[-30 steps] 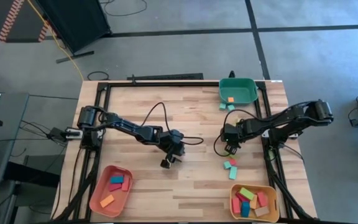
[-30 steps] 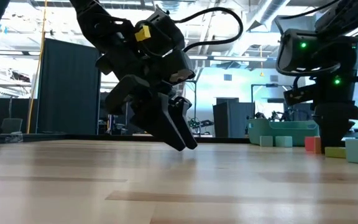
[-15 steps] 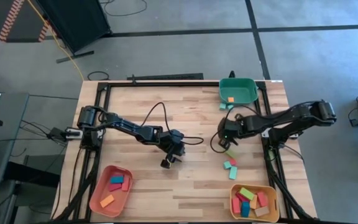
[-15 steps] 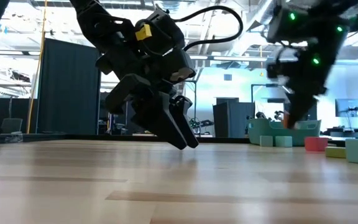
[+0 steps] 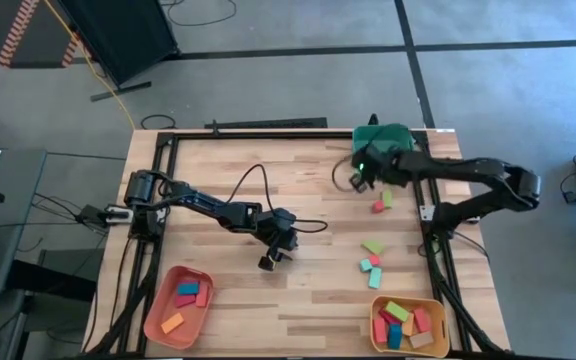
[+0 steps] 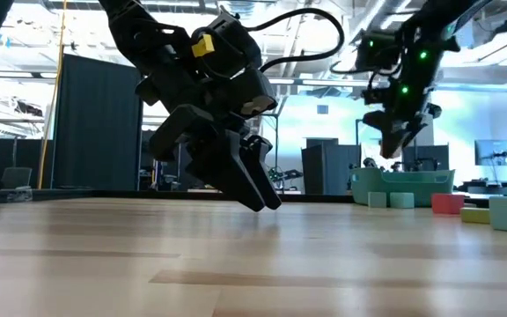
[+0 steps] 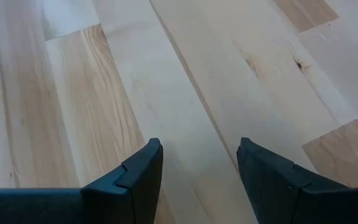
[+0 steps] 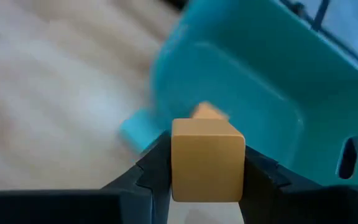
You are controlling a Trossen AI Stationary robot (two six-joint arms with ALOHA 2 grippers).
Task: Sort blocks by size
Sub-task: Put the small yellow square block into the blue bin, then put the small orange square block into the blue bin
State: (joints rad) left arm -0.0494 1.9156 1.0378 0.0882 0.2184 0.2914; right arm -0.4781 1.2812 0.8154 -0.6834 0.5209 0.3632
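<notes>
Blocks are mostly sorted, judging by how they lie: a heap of mixed colours fills the yellow tray (image 5: 438, 330) at the near right corner, four or so lie in the salmon tray (image 5: 158, 318) at the near left, and at least one orange block (image 8: 209, 112) sits in the green tray (image 8: 272, 93) at the far right. Another orange cube (image 8: 207, 160) is pinched between the jaws of the right gripper (image 5: 361, 176), which hangs in the air just beside the green tray, above the table; in the right wrist view the tray's basin lies straight ahead of the cube and a teal block (image 8: 135, 130) rests on the wood against its outer wall. So this cube looks bound for the green tray and is not yet dropped. Loose blocks are left on the table (image 5: 308, 170): a red one (image 5: 377, 206) and a green one (image 5: 387, 198) near the right arm, then a small cluster (image 5: 370, 262) of green, red and teal pieces nearer the yellow tray. I count five or six waiting. The left gripper (image 5: 271, 260) hovers low over bare wood mid-table, well apart from any block, its fingers (image 7: 135, 177) spread and holding nothing.
</notes>
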